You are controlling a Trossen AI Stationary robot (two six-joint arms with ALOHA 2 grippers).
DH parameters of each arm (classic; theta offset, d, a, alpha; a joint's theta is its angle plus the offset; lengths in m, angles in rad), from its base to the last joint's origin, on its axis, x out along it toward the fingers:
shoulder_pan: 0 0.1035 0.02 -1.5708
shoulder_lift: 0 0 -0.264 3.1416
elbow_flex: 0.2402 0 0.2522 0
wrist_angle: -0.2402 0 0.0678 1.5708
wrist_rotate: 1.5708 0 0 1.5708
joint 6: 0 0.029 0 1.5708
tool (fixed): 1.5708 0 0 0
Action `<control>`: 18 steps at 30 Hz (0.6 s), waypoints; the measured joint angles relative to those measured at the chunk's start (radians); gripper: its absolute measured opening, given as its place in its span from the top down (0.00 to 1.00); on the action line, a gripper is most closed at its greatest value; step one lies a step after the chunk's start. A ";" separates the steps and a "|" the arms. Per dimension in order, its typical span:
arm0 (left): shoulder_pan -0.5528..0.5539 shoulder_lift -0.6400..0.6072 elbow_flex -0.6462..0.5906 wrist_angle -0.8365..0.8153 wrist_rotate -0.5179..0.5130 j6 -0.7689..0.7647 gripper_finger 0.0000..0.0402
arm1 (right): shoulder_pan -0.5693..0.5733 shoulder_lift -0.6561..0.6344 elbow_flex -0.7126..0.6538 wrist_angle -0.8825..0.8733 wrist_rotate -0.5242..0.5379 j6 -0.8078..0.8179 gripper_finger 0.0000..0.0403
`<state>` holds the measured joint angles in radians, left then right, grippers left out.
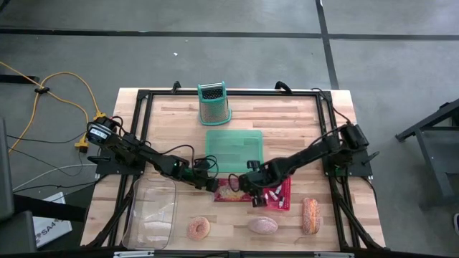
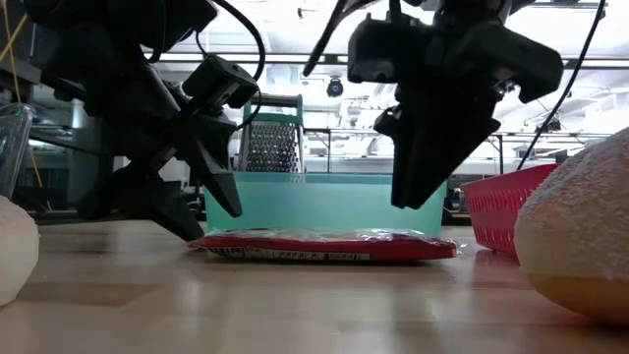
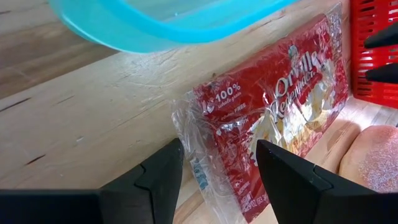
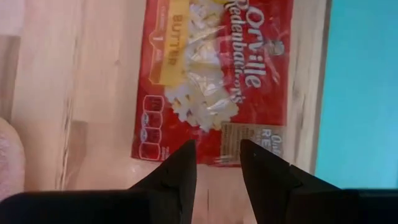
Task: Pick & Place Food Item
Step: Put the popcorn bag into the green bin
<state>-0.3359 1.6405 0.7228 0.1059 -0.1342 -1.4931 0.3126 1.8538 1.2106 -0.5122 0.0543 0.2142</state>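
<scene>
Both the left gripper (image 3: 214,177) and right gripper (image 4: 217,163), jaws open, flank the flat popcorn packet (image 1: 231,190); its slick wrap may slip.

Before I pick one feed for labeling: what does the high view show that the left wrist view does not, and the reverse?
Only the high view shows the metal grater, the clear container, the doughnut, the long pastry and both arms whole.

Only the left wrist view shows the popcorn bag's printed label and clear wrapper edge, with the left gripper open just short of it.

Both show the bag, the teal lid, the red basket, the sugared bun and the wooden table.
</scene>
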 joint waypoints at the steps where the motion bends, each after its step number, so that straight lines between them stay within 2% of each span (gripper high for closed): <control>1: 0.000 0.000 0.000 0.000 0.000 0.001 0.51 | 0.000 0.000 0.000 0.004 0.000 0.000 0.72; 10: 0.000 0.000 0.001 0.002 0.000 0.005 0.51 | -0.001 0.055 0.003 0.075 -0.020 0.001 0.72; 18: 0.000 -0.001 0.001 0.010 0.000 0.023 0.51 | -0.001 0.088 0.002 0.037 -0.025 0.036 0.72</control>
<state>-0.3359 1.6398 0.7238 0.1162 -0.1337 -1.4702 0.3119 1.9421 1.2129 -0.4747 0.0292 0.2501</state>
